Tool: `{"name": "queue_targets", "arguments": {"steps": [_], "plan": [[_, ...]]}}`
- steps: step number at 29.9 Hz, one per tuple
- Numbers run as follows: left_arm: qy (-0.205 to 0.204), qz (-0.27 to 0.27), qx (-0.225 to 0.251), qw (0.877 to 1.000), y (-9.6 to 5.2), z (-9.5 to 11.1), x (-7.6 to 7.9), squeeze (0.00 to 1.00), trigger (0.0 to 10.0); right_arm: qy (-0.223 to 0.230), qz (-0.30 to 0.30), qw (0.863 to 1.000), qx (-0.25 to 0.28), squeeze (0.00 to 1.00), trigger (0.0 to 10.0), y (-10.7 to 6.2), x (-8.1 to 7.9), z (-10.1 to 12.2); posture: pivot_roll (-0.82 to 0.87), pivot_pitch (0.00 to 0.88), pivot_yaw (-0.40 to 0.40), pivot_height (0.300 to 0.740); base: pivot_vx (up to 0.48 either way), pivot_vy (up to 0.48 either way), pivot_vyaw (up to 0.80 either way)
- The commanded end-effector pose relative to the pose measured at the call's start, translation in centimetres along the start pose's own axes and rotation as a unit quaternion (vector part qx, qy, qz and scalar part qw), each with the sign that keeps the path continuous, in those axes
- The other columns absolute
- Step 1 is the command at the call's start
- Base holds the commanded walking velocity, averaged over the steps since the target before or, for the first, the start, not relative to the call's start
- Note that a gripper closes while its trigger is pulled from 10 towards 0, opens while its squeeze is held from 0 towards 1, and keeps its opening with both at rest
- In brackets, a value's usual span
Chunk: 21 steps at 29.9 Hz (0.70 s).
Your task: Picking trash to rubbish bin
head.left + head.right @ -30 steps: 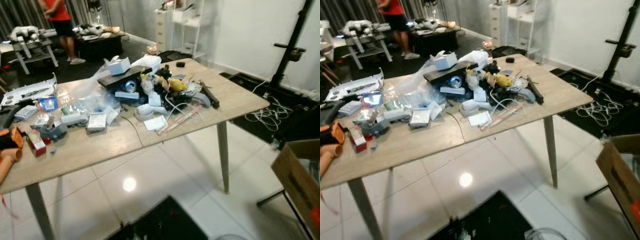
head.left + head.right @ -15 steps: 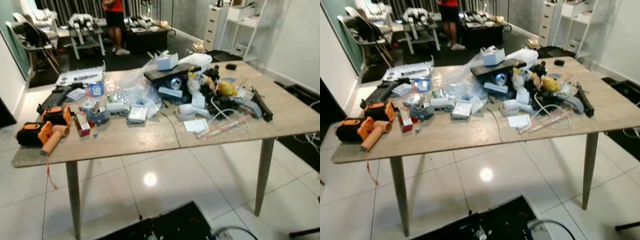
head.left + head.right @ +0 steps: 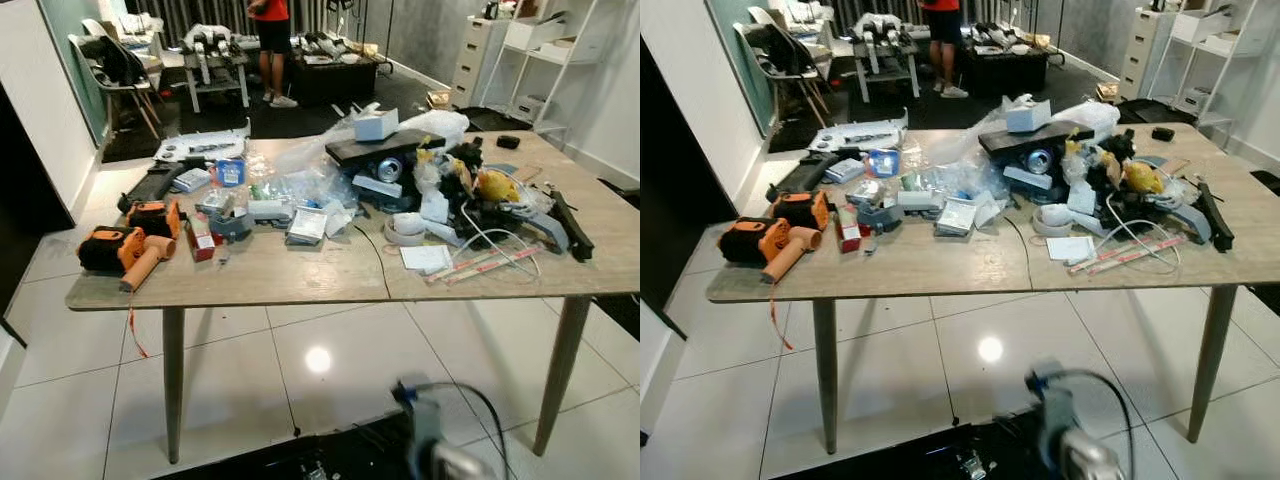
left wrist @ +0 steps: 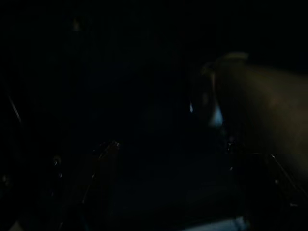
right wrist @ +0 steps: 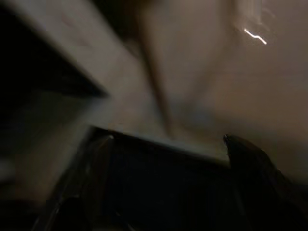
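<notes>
Left eye view: trash litters the tabletop (image 3: pixel 300 285) — a paper slip (image 3: pixel 427 258), tape roll (image 3: pixel 406 228), can (image 3: pixel 390 169) and plastic bags (image 3: pixel 310 185) amid cables. An orange tool (image 3: pixel 125 250) lies at its left end. Behind stands a person (image 3: pixel 272 40). Both wrist views are dark and blurred; I cannot tell how either arm's fingers stand.
</notes>
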<state>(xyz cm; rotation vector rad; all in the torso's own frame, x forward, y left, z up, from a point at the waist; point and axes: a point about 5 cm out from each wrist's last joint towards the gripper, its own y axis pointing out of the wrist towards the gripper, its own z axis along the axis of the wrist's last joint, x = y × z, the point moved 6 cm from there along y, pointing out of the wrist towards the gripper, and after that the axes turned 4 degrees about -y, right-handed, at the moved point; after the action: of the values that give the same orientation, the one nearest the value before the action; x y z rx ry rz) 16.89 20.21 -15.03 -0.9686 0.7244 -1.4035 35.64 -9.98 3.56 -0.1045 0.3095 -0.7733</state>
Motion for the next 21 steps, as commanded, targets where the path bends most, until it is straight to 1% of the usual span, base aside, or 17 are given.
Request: {"name": "queue_targets", "arguments": {"steps": [1, 2, 3, 4, 5, 6, 7, 8, 10, 11, 12, 13, 14, 15, 18, 19, 21], "plan": [[-0.008, 0.004, -0.009, 1.0, -0.1, -0.9, -0.1, 0.0, 10.0, 0.019, 0.094, 0.995, 0.012, 0.0, 10.0, -0.2, -2.1, 0.8, -0.11, 0.148, 0.044, 0.74, 0.0, 0.0, 0.0], [-0.009, 0.003, -0.005, 1.0, 0.0, -0.5, 0.0, 0.0, 10.0, 0.014, 0.165, 0.986, 0.034, 0.0, 10.0, -0.6, -3.7, 2.5, -0.11, 0.148, 0.044, 0.74, 0.0, 0.0, 0.0], [-0.012, 0.0, 0.001, 1.0, 0.0, -0.1, 0.2, 0.0, 10.0, 0.014, 0.222, 0.973, 0.059, 0.0, 10.0, -1.1, -5.2, 4.2, -0.11, 0.148, 0.044, 0.74, 0.0, 0.0, 0.0], [-0.012, -0.002, 0.007, 1.0, 0.1, 0.3, 0.3, 0.0, 10.0, 0.01, 0.257, 0.962, 0.091, 0.0, 10.0, -1.6, -6.2, 6.1, -0.11, 0.148, 0.04, 0.74, 0.0, 0.0, 0.0], [-0.012, -0.004, 0.01, 1.0, 0.2, 0.6, 0.5, 0.0, 10.0, 0.007, 0.275, 0.955, 0.112, 0.0, 10.0, -1.9, -6.7, 7.3, -0.11, 0.148, 0.04, 0.74, 0.0, 0.0, 0.0], [-0.008, -0.004, 0.017, 1.0, 0.2, 1.2, 0.6, 0.0, 10.0, 0.007, 0.274, 0.95, 0.148, 0.0, 10.0, -1.9, -6.9, 9.3, -0.11, 0.148, 0.04, 0.74, 0.0, 0.0, 0.0], [-0.005, -0.004, 0.02, 1.0, 0.3, 1.5, 0.6, 0.0, 10.0, 0.007, 0.272, 0.947, 0.171, 0.0, 10.0, -1.8, -7.0, 10.5, -0.11, 0.148, 0.04, 0.74, 0.0, 0.0, 0.0], [-0.005, -0.004, 0.02, 1.0, 0.3, 1.5, 0.6, 0.0, 10.0, 0.007, 0.272, 0.947, 0.171, 0.0, 10.0, -1.8, -7.0, 10.5, -0.11, 0.148, 0.04, 0.74, 0.0, 0.0, 0.0], [-0.005, -0.003, 0.031, 1.0, 0.3, 2.3, 0.6, 0.0, 10.0, -0.017, 0.248, 0.946, 0.209, 0.0, 10.0, -1.4, -6.6, 12.5, -0.1, 0.145, 0.034, 0.74, 0.0, 0.0, 0.0], [-0.005, -0.003, 0.031, 1.0, 0.3, 2.3, 0.6, 0.0, 10.0, -0.017, 0.248, 0.946, 0.209, 0.0, 10.0, -1.4, -6.6, 12.5, -0.1, 0.145, 0.034, 0.74, 0.0, 0.0, 0.0], [-0.007, 0.0, 0.037, 0.999, 0.3, 2.7, 0.5, 0.0, 10.0, -0.031, 0.186, 0.953, 0.237, 0.0, 10.0, -0.2, -5.3, 14.4, -0.1, 0.142, 0.035, 0.74, 0.0, 0.0, 0.0], [-0.008, 0.002, 0.042, 0.999, 0.3, 3.1, 0.5, 0.0, 10.0, -0.042, 0.127, 0.956, 0.26, 0.0, 10.0, 0.7, -4.2, 16.1, -0.11, 0.143, 0.035, 0.74, 0.0, 0.0, 0.0], [-0.005, 0.002, 0.043, 0.999, 0.4, 3.3, 0.5, 0.0, 10.0, -0.058, 0.081, 0.957, 0.272, 0.0, 10.0, 1.5, -3.6, 17.4, -0.11, 0.14, 0.036, 0.74, 0.0, 0.0, 0.0], [-0.003, 0.002, 0.044, 0.999, 0.4, 3.4, 0.6, 0.0, 10.0, -0.068, 0.06, 0.956, 0.278, 0.0, 10.0, 1.8, -3.4, 18.1, -0.11, 0.14, 0.036, 0.74, 0.0, 0.0, 0.0], [-0.003, -0.002, 0.044, 0.999, 0.4, 3.4, 0.8, 0.0, 10.0, -0.121, 0.051, 0.958, 0.253, 0.0, 10.0, 2.4, -4.2, 17.8, -0.11, 0.14, 0.037, 0.74, 0.252, 0.0, 0.0], [-0.003, -0.002, 0.044, 0.999, 0.4, 3.4, 0.8, 0.0, 10.0, -0.132, 0.05, 0.959, 0.248, 0.0, 10.0, 2.5, -4.4, 17.7, -0.11, 0.141, 0.036, 0.74, 0.266, 0.0, 0.0], [-0.005, -0.002, 0.044, 0.999, 0.4, 3.3, 0.8, 0.0, 10.0, -0.135, 0.05, 0.96, 0.24, 0.0, 10.0, 2.4, -4.6, 17.5, -0.11, 0.141, 0.036, 0.74, 0.266, 0.0, 0.0]]}}
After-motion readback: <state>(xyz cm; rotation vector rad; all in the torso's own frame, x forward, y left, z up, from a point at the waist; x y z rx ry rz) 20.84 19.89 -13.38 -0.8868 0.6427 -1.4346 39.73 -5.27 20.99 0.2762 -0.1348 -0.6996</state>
